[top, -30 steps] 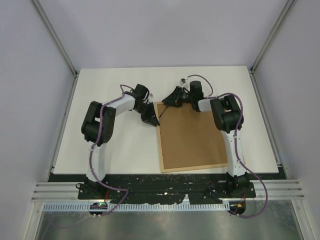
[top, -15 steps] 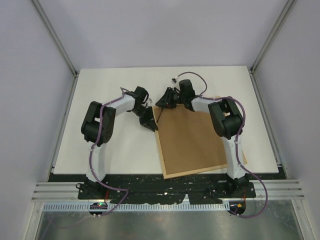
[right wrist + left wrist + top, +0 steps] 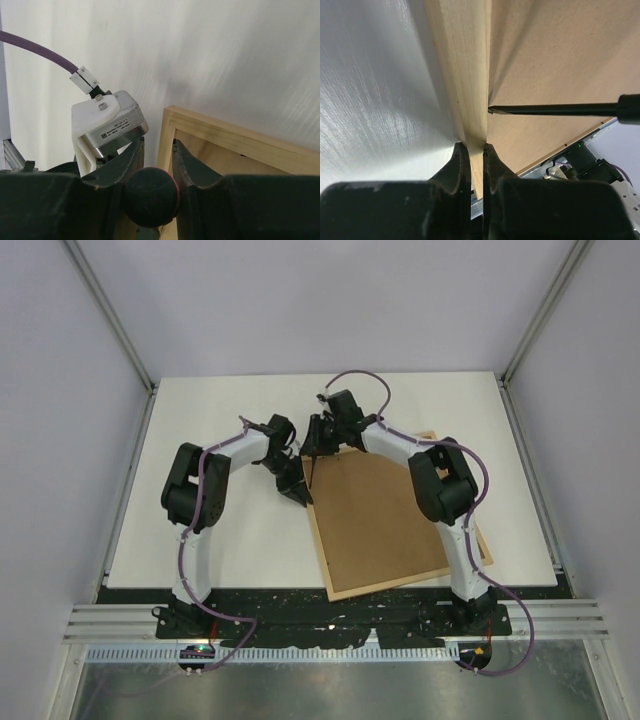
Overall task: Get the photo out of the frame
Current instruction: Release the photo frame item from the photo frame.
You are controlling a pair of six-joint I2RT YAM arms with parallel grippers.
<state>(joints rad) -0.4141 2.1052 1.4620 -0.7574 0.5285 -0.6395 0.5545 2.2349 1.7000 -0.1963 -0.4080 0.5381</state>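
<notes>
1. I see the frame (image 3: 385, 515) lying back-up and askew on the tabletop (image 3: 220, 530).
2. My left hand (image 3: 474, 146) pinches its pale wood edge near the far-left corner.
3. My right hand (image 3: 157, 145) grips the screwdriver (image 3: 555, 109), whose tip sits at the seam between wood and fibreboard back (image 3: 560, 50).

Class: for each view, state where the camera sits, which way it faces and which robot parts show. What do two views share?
Top external: above and behind the robot, looking down; left arm, right arm, the frame lying back up.
Left wrist: looks along the left gripper, clamped on the frame's wooden edge.
Right wrist: looks past the right gripper, holding the screwdriver, toward the frame's corner.
Shared: both wrist views show the screwdriver.
</notes>
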